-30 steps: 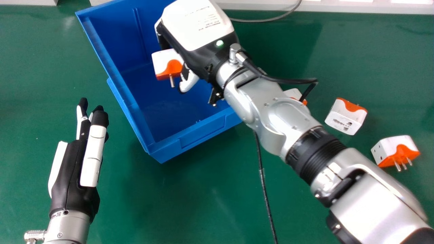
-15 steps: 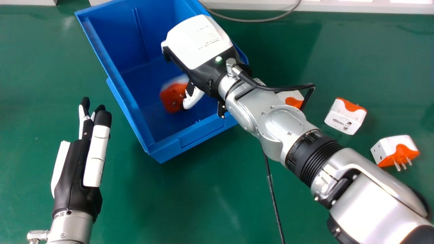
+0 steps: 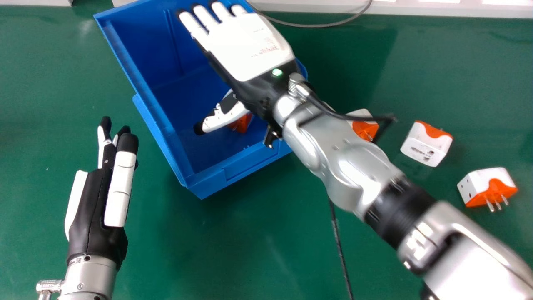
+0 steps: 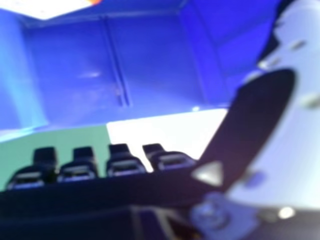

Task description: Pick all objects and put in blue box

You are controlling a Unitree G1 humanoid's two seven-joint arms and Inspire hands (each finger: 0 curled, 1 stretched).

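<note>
Adapters (image 3: 425,143), three loose, lie on green table (image 3: 250,250), right of blue box (image 3: 250,165). My right hand (image 3: 245,46) hangs over box, fingers straight, gripping nothing; my left hand (image 3: 118,187), near left, has fingers extended too. Another adapter (image 3: 241,123) sits inside box, partly behind right thumb. Closest loose adapter (image 3: 363,128) lies right and nearer of right hand, partly behind forearm (image 3: 352,166); can't tell its long axis. I judge right hand better placed; next move likely needs swing right.

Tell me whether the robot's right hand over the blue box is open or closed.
Open: the right hand is over the blue box, its fingers straight and its thumb extended.
</note>
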